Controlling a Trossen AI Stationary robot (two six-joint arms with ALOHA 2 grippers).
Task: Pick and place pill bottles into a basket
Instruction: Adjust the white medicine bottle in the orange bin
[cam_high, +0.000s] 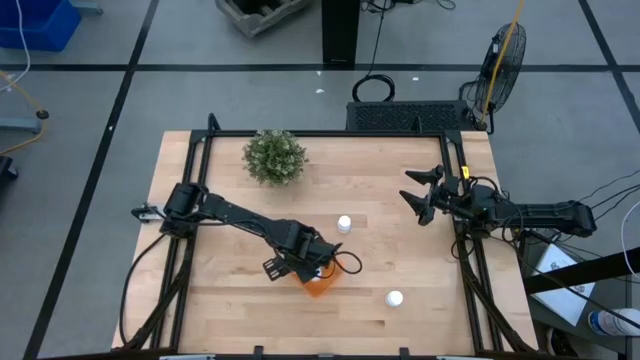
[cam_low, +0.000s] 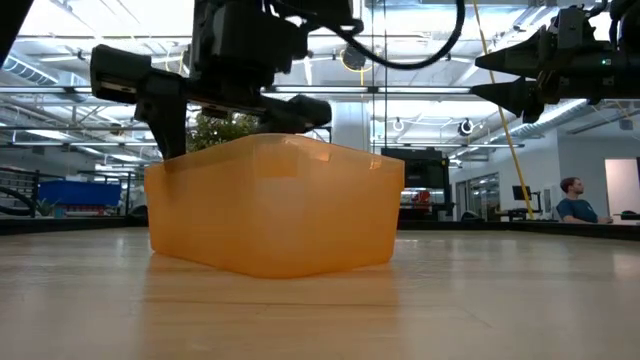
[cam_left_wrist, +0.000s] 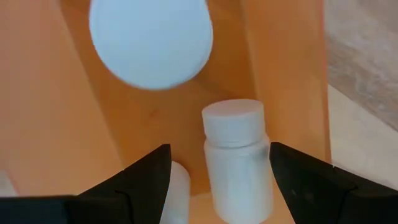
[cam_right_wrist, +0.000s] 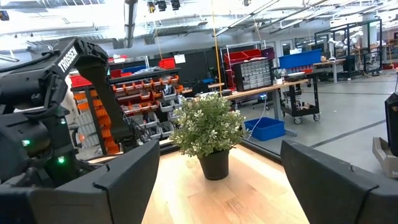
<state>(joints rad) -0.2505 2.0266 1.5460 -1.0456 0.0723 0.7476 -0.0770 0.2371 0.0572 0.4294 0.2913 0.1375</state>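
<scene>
basket: the orange basket (cam_high: 318, 284) sits on the tabletop near the front edge, a little left of the middle; the left wrist view shows three pill bottles inside, one bottle lying on its side between the fingers, a second (cam_left_wrist: 177, 186) partly hidden beside it, and a third (cam_left_wrist: 149, 40) seen cap-on farther in
loose bottles: one pill bottle (cam_high: 344, 224) stands near the middle of the tabletop, just behind the basket; another (cam_high: 394, 298) stands toward the front right corner, well apart from the basket
left gripper: the left gripper (cam_left_wrist: 217, 171) hangs right over the basket, fingers apart, straddling the lying bottle without touching it
right gripper: the right gripper (cam_high: 418, 195) waits above the right edge of the tabletop, fingers spread, holding nothing
plant: the potted plant (cam_high: 274, 157) stands near the back edge, left of the middle
step: the left gripper is about to grasp a bottle in the basket; two bottles remain outside
next move: keep the left gripper in the basket and close on the bottle between its fingers
</scene>
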